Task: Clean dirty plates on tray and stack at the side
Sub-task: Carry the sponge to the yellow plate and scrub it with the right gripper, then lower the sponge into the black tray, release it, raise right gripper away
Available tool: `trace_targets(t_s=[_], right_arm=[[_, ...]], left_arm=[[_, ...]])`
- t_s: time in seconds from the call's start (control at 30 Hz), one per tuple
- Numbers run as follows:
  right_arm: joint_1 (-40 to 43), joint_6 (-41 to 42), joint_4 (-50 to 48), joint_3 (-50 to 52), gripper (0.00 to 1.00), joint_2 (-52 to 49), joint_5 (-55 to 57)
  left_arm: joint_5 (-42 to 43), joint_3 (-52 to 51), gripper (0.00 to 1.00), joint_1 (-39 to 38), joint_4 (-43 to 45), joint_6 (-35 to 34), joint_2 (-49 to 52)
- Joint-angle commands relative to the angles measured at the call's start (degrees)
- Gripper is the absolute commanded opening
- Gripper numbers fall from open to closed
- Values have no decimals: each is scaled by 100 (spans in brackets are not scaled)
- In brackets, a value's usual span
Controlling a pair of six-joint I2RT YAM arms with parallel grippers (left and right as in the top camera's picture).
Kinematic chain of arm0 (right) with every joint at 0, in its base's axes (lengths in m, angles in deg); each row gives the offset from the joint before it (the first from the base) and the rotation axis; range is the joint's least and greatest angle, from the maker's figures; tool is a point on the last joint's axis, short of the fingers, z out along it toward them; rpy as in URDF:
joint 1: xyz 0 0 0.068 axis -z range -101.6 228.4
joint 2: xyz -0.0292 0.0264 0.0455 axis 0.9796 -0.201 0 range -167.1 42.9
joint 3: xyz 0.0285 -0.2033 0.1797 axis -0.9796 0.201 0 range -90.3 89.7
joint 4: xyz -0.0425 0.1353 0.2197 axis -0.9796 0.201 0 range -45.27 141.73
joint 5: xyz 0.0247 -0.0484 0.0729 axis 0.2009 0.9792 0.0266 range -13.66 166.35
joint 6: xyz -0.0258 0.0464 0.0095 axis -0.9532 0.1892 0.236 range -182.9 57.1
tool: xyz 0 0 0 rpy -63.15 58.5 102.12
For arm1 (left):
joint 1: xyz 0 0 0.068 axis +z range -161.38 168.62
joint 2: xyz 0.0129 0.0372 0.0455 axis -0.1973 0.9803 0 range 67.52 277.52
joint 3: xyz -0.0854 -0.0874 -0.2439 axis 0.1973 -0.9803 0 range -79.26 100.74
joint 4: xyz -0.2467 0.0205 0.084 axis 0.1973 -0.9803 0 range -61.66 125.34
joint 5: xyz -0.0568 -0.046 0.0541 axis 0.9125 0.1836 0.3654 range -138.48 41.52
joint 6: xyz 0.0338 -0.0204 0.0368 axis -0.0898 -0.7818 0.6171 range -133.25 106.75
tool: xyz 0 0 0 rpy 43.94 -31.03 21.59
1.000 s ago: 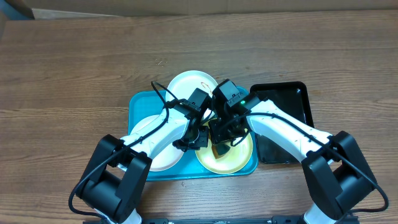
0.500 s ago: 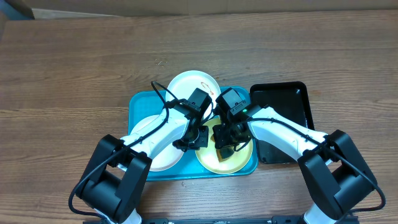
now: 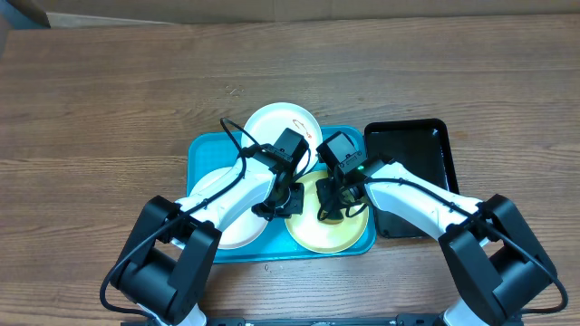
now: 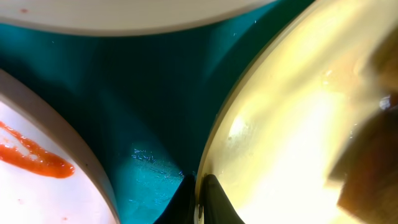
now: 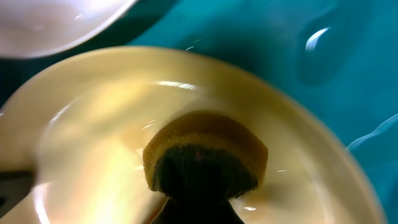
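Note:
The turquoise tray (image 3: pixel 201 149) holds three plates. The pale yellow-green plate (image 3: pixel 340 234) lies front right. My left gripper (image 3: pixel 292 201) is shut on its left rim, one finger each side (image 4: pixel 199 193). My right gripper (image 3: pixel 328 206) is shut on a yellow-and-dark sponge (image 5: pixel 205 158) pressed onto that plate (image 5: pixel 93 124). A white plate (image 3: pixel 276 122) with an orange smear lies at the back. Another white plate (image 3: pixel 231 231) lies front left, its orange smear (image 4: pixel 34 158) showing in the left wrist view.
A smaller black tray (image 3: pixel 421 154) stands just right of the turquoise tray. The wooden table (image 3: pixel 109 91) spreads to the left, right and back. Both arms cross over the tray's middle.
My right gripper has slid the sponge across the yellow-green plate, from its left part toward the middle. The left gripper keeps its hold on the rim and has not moved.

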Motion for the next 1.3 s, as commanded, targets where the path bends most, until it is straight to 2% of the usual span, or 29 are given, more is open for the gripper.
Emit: trace_targets(t_s=[0.0,0.3,0.5,0.77,0.93,1.17,1.27], right_arm=[[107,28,83,-186,4,7,846],[352,28,726,-1244,4,219,1097],[846,28,1344,-1504,4,691,1097],[2107,-42,1954,-1349,4,905,1095],[2634,-166,1716,-837,4,901,1093],[2741,-455,785,37,4,898,1095],[2741,-450,680,118,33,898,1095]], left_arm=[[-26,13,5,-37,-37,133,105],[-31,13,6,-37,-48,133,105],[-39,15,6,-37,-50,133,105],[-37,13,18,-37,-39,133,105],[-37,15,20,-37,-37,133,105],[-37,15,21,-37,-37,133,105],[-33,15,23,-37,-26,131,105]])
